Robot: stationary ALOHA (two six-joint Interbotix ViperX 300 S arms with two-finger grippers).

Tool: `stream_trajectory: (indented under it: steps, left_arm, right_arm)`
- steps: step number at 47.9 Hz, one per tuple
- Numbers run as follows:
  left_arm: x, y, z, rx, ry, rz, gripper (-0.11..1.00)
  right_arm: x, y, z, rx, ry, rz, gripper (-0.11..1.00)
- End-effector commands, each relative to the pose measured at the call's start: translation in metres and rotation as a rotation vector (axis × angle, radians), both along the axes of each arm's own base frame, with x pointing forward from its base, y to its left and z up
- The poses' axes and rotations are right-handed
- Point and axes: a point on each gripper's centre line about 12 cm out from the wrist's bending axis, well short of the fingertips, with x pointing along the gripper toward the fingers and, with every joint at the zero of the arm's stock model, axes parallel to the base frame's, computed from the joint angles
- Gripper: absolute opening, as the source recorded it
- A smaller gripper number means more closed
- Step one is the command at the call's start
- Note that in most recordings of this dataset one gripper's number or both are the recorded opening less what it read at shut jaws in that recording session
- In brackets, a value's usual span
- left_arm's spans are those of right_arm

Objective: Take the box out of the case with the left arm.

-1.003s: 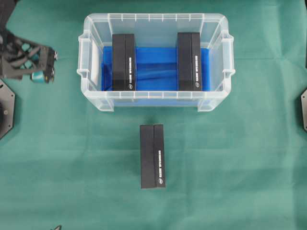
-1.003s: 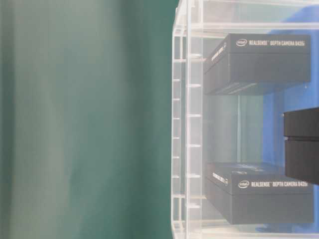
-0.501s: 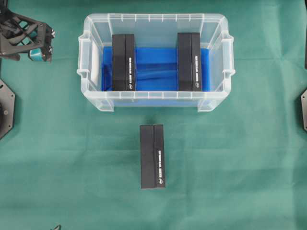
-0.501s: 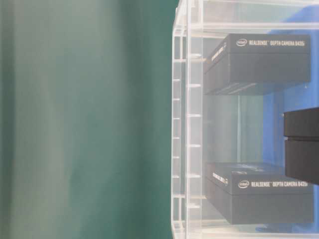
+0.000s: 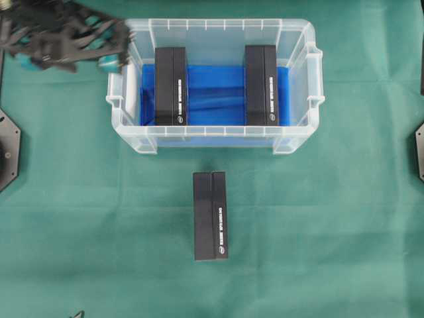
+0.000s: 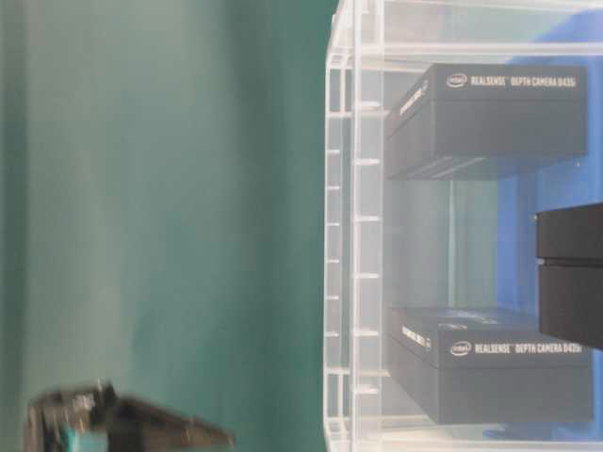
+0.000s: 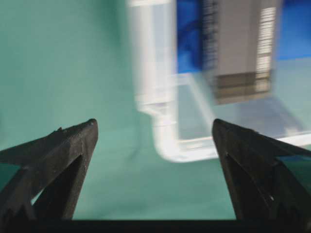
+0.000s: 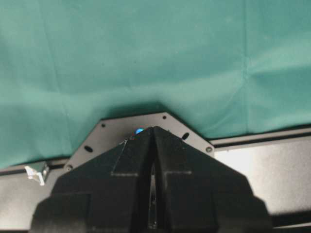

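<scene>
The case (image 5: 215,25) is a clear bin with a blue lining, at the back middle of the green cloth. Two black boxes stand inside it, one on the left (image 5: 171,85) and one on the right (image 5: 261,85). My left gripper (image 5: 73,50) is motion-blurred just outside the case's back left corner, open and empty. In the left wrist view its fingers (image 7: 73,145) stand wide apart, with a case corner (image 7: 165,141) and a box (image 7: 240,48) ahead. My right gripper (image 8: 153,131) is shut, parked over a metal base plate (image 8: 102,133).
A third black box (image 5: 211,216) lies on the cloth in front of the case. Arm base plates sit at the left edge (image 5: 8,149) and right edge (image 5: 419,152). In the table-level view the left gripper (image 6: 113,428) shows beside the case wall (image 6: 344,235).
My left gripper has swung from the far left edge up and rightward to the case's back left corner, still open. It has entered the table-level view. The boxes have not moved.
</scene>
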Motion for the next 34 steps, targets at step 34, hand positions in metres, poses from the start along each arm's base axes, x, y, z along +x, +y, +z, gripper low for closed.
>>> stream_trajectory:
  steps: [34]
  left_arm:
    - [0.089,-0.006,0.017,0.001,-0.027,-0.051,0.97]
  right_arm:
    - [-0.006,0.0,0.01,0.003,-0.015,-0.001,0.0]
